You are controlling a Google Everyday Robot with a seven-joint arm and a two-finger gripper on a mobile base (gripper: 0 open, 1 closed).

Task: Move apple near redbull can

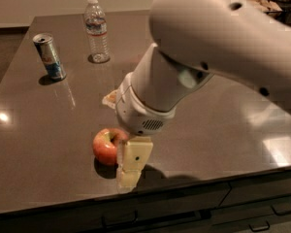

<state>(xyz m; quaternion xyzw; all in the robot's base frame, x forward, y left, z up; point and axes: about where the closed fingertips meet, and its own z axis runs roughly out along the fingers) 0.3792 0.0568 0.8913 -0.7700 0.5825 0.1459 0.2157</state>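
The red-orange apple (105,146) lies on the dark tabletop (48,130) near the front edge. The gripper (130,171) hangs from the big white arm (203,57), points down at the table and is open above the apple, hiding part of it. The redbull can (50,56), blue and silver, stands upright at the far left of the table, well away from the apple and the gripper.
A clear water bottle (97,30) with a white cap stands at the back, right of the can. The table's front edge runs close below the apple, with drawers (252,203) underneath.
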